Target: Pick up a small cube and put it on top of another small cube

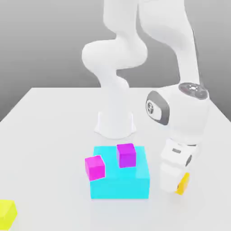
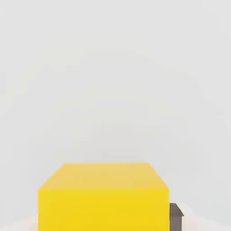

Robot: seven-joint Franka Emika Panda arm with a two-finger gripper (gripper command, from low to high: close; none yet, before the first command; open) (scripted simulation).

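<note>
Yellow, flat and matte, with crisp square edges: that is the small cube sitting right under my palm in the hand view, its top face plain and unmarked against the pale table. In the exterior view my gripper is down low at the exterior view's right of the big cyan block, with the cube showing as an orange-yellow corner at my fingertips. I judge this to be the grasping step, either closing on the cube or just about to lift it. A dark pad edge sits just beside the cube's side, perhaps touching it, but from these angles I cannot tell whether my fingers are clenched on it or merely straddling it. Two magenta cubes wait as possible bases: one stands on top of the cyan block, the other sits at its near corner toward the exterior view's left. They look as hard and sharp-cornered as mine, smooth-faced with no texture to help grip. Another yellow cube lies well apart at the table's edge. Next, I think, comes a straight lift to clear the cyan block's height, then a sideways carry and a squared-up lowering, since flat faces on small cubes forgive little tilt.
</note>
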